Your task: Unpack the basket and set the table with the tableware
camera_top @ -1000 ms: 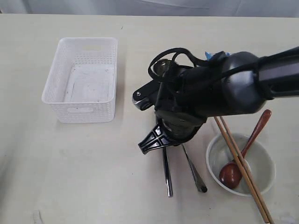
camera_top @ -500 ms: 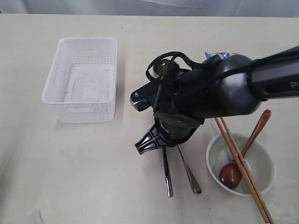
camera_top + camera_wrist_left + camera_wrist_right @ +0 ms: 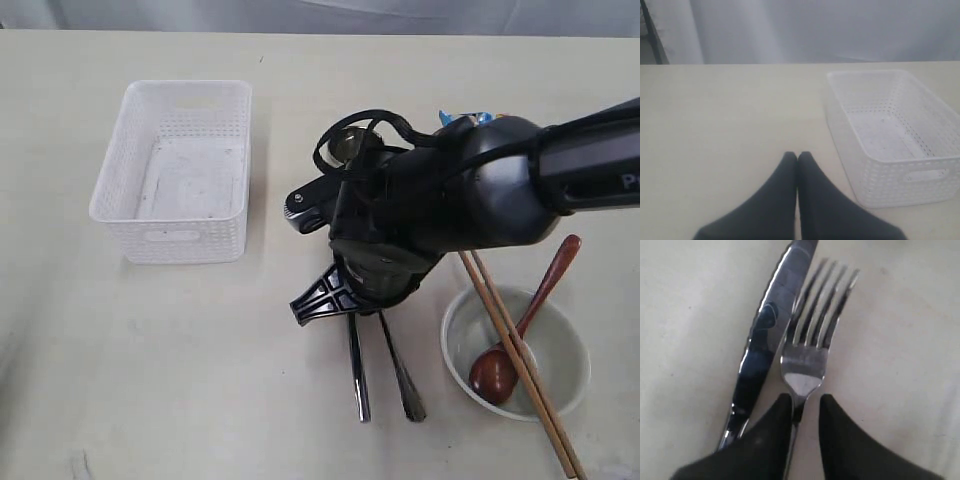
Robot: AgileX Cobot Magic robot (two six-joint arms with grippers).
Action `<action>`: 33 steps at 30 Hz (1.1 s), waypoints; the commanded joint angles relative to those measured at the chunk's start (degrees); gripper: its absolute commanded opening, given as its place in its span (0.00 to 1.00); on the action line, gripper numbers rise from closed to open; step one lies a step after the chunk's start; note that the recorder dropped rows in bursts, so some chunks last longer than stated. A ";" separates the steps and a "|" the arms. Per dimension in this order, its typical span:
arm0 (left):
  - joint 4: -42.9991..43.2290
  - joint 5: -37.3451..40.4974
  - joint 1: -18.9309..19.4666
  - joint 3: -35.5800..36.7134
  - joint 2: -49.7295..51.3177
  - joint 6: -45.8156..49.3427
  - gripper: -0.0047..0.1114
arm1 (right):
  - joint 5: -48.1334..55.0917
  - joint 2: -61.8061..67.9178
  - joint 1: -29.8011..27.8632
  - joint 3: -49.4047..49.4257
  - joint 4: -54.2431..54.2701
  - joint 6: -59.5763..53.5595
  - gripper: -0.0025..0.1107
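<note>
The tableware lies on the right half of the worktop (image 3: 150, 380). A steel knife (image 3: 357, 375) and a steel fork (image 3: 400, 375) rest flat side by side below the right arm, the knife on the basket's side. Their upper parts are hidden under the arm in the exterior view. In the right wrist view the knife (image 3: 765, 335) lies just beside the fork (image 3: 812, 345), blade next to tines. The right gripper (image 3: 805, 400) stands narrowly parted astride the fork's neck. One finger is against the neck and a slim gap shows on the other side, so the fork is not clamped. To the right of the cutlery sits a whitish bowl (image 3: 570, 350) with the head of a brown wooden spoon (image 3: 495, 375) inside it and the handle leaning out over the rim. A pair of wooden chopsticks (image 3: 520, 360) lies across the bowl. A blue packet (image 3: 460, 118) peeks out behind the arm. The white basket (image 3: 180, 245) stands on the left, well apart from the cutlery. The left gripper (image 3: 798, 156) hangs near the basket (image 3: 900, 185) with its fingers pressed together, holding nothing.
</note>
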 commanded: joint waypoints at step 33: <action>0.26 -0.28 -0.41 0.11 -0.19 0.04 0.04 | -9.27 -47.43 9.61 13.59 -4.63 -6.19 0.02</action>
